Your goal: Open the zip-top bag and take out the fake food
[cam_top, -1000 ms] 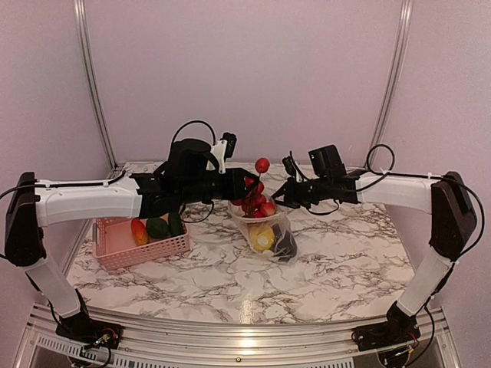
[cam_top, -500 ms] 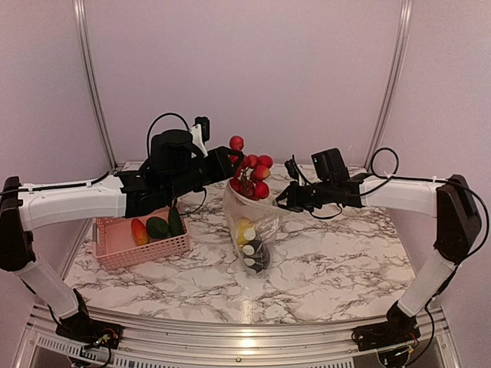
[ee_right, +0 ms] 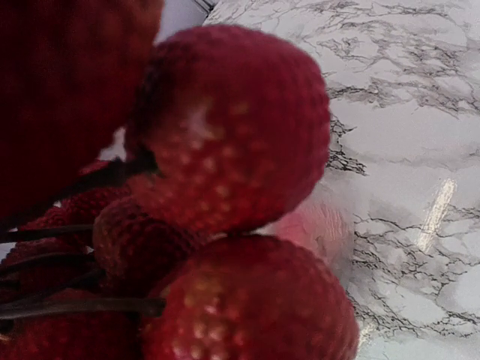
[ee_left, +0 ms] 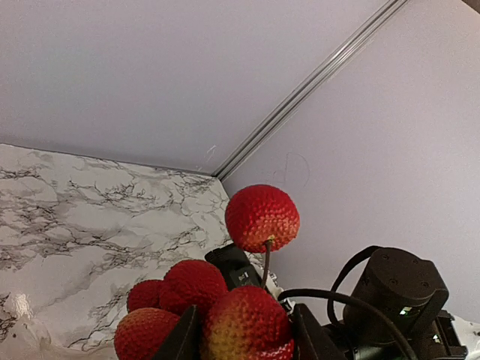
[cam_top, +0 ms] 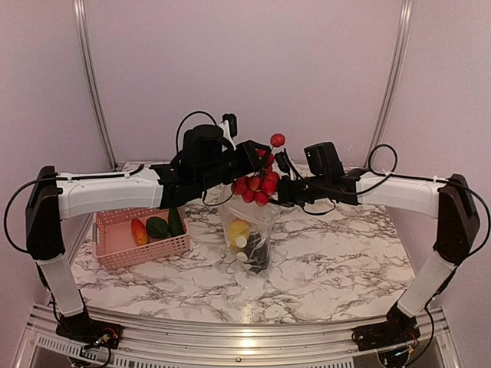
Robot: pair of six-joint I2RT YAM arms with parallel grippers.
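My left gripper (ee_left: 245, 337) is clamped on the red berry cluster (cam_top: 257, 188), just above the mouth of the zip-top bag (cam_top: 265, 230), which holds yellow and dark fake food (cam_top: 238, 228). My right gripper (cam_top: 281, 190) sits at its rim, grip hidden — I cannot tell. The berries crowd that gripper, so a stem could snag and tip the bag — open room lies leftward, over the surface (cam_top: 345, 253) toward the pink basket (cam_top: 142, 253).
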